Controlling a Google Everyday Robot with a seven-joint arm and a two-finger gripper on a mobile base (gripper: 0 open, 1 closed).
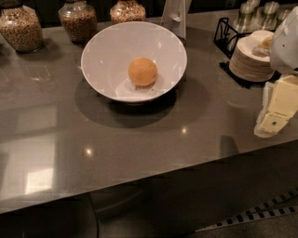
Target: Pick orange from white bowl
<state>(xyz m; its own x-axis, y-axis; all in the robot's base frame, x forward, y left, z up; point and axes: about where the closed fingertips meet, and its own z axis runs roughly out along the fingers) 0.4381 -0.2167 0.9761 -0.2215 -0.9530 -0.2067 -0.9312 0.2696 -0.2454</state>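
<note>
While the gripper (274,114) hangs at the right edge of the frame, beside the counter's (93,139) edge and well apart from the bowl (102,56), I cannot tell whether it is released or clenched; it grasps nothing that shows. The white bowl stands at upper centre and holds one orange (142,71), resting at its bottom. Three glass jars (21,28) line the upper left, each filled with brownish grainy stuff. At upper right, one stack of pale plates (249,62) sits in a black wire rack (223,35), with clear drinking glasses behind it.
</note>
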